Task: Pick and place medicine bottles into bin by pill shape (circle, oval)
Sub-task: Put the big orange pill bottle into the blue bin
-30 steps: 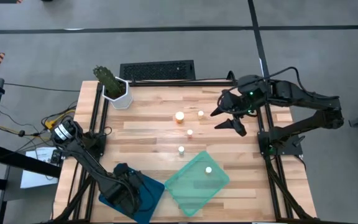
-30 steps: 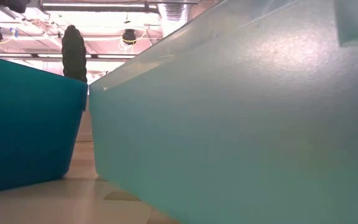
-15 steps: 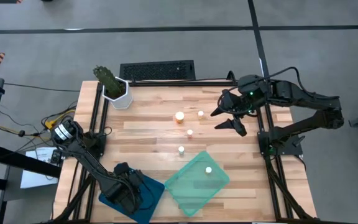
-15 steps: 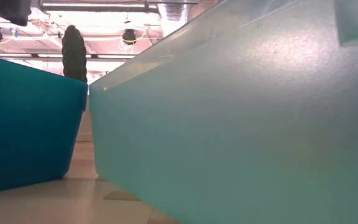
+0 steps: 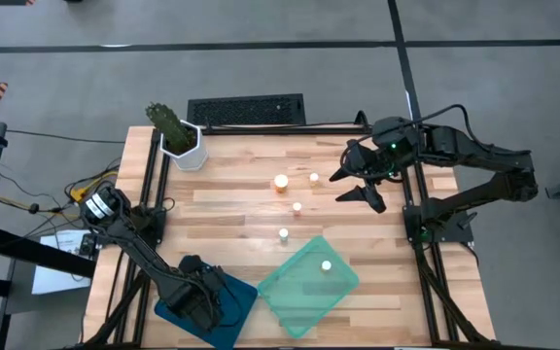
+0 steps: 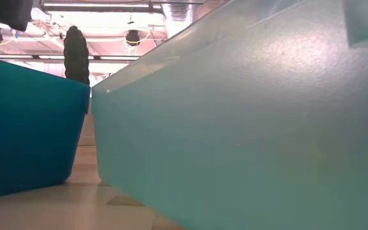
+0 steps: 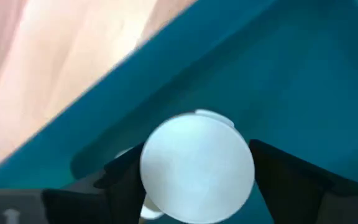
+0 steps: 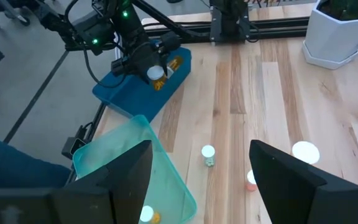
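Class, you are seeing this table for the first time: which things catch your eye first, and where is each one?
The left claw is letting go of a white-capped medicine bottle in the dark blue bin at the table's near left corner. Beside it lies a pale green bin with one bottle inside. The right claw hangs open at the far right, near four loose bottles.

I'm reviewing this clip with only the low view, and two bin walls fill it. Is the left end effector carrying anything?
Observer: Not any more. The left end effector is letting go of a white-capped bottle in the blue bin.
Operator: And the right arm?
Observer: The right end effector hangs open above the table, at its far right side.
Operator: Any bottles left to sort?
Observer: Four loose bottles stand on the table, and one bottle in the green bin.
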{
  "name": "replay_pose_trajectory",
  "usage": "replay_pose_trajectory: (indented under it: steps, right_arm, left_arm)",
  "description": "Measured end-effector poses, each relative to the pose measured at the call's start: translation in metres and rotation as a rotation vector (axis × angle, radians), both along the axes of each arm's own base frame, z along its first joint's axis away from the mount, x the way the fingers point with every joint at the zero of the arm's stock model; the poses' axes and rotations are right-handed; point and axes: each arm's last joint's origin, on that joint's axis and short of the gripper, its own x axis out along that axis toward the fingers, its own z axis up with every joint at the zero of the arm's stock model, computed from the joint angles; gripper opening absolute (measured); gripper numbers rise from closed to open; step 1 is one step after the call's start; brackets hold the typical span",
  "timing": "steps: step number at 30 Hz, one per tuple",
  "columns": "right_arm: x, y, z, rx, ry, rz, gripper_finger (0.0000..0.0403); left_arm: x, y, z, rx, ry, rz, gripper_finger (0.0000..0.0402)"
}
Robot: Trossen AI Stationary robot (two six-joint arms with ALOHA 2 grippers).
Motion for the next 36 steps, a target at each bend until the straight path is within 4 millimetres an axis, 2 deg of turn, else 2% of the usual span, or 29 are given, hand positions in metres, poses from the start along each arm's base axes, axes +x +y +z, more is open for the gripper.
replay_pose_trajectory:
  steps: [4, 11, 16, 20, 23, 27, 33, 36]
  right_arm:
    - [0.0, 0.0, 0.0, -0.001, 0.0, 0.001, 0.0282]
    - [-0.003, 0.0, 0.002, -0.001, -0.008, 0.001, 0.0282]
    - [-0.012, 0.002, 0.007, -0.007, -0.036, 0.002, 0.0282]
    - [-0.023, 0.003, 0.013, -0.007, -0.067, -0.001, 0.0282]
    - [-0.035, 0.003, 0.019, -0.014, -0.096, -0.03, 0.0282]
    - [-0.046, 0.004, 0.024, -0.028, -0.125, -0.078, 0.0282]
    - [-0.06, 0.003, 0.031, -0.032, -0.161, -0.148, 0.0282]
    - [-0.064, 0.003, 0.032, -0.028, -0.17, -0.177, 0.0282]
  left_arm:
    - [0.002, 0.0, 0.004, -0.03, 0.012, -0.021, 0.0274]
    - [0.002, 0.001, 0.032, -0.022, -0.025, 0.001, 0.0275]
    - [0.0, 0.003, 0.059, -0.052, -0.029, -0.01, 0.0275]
    - [0.011, 0.018, 0.101, -0.08, -0.175, 0.033, 0.0275]
    - [0.028, 0.047, 0.132, 0.009, -0.339, 0.056, 0.0275]
    - [0.054, 0.104, 0.159, 0.185, -0.429, 0.045, 0.0275]
    - [0.097, 0.194, 0.159, 0.295, -0.449, -0.113, 0.0275]
    - [0.104, 0.24, 0.148, 0.256, -0.457, -0.132, 0.0275]
